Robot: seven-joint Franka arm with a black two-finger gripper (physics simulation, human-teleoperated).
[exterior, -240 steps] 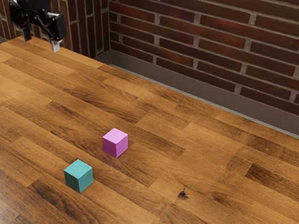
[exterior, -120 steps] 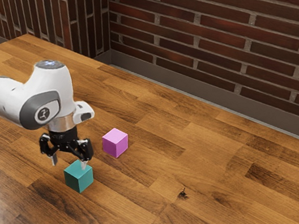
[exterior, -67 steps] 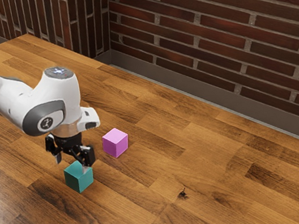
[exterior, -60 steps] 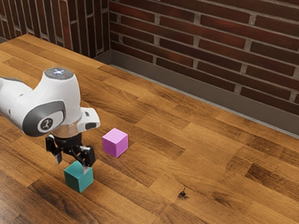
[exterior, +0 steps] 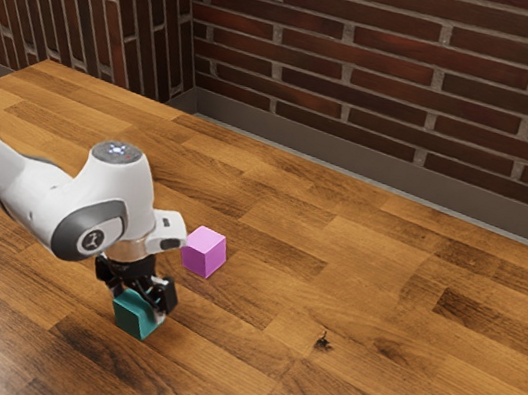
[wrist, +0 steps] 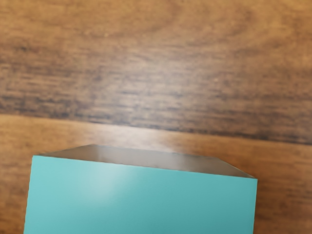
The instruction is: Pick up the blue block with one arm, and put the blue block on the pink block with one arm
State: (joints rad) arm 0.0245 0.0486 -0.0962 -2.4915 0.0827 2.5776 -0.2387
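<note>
Exterior view: the white arm (exterior: 51, 197) comes in from the exterior view's left and bends down over the wooden table (exterior: 382, 278). Its black gripper (exterior: 136, 296) points straight down onto the blue block (exterior: 130, 317). The block is more teal than blue in colour and rests on the table near the front edge. The hand sits low over it and covers its top face, so only the block's lower sides show beneath the hand. The two fingers stand apart, one on each side of the block's upper part, and neither shows as pressed against it.

The pink block (exterior: 204, 251) sits on the table just beyond the hand, toward the brick wall (exterior: 387, 66) and a little toward the exterior view's right. It is clear of the gripper and apart from the blue block. A small dark mark (exterior: 323, 342) lies on the boards further toward the exterior view's right, well away from both blocks.

From the wrist view, the blue block (wrist: 141, 200) lies directly under the hand, its flat teal top turned to the camera. Bare wood grain of the table (wrist: 156, 73) runs beyond its far edge.
</note>
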